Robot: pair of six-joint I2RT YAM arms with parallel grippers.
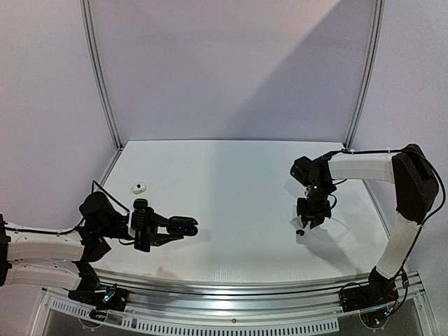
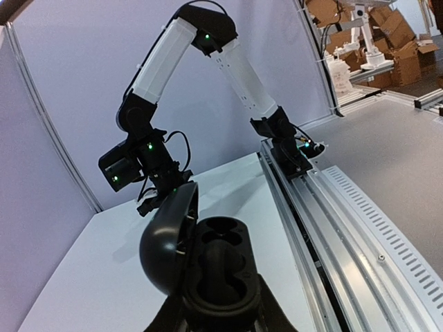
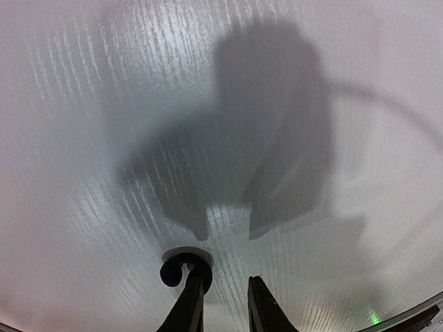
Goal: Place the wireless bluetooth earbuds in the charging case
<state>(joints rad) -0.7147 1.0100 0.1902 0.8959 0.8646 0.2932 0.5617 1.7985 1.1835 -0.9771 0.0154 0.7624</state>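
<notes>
Smooth black plastic charging case [image 2: 208,266]; faintly streaked white table [image 1: 231,189].

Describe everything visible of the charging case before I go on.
The case is a black, oval shell, matte plastic by its look. Its hinged lid stands open, swung up to one side. Two moulded wells face up, both apparently empty. The left gripper clamps its base, at the near left of the table.
</notes>
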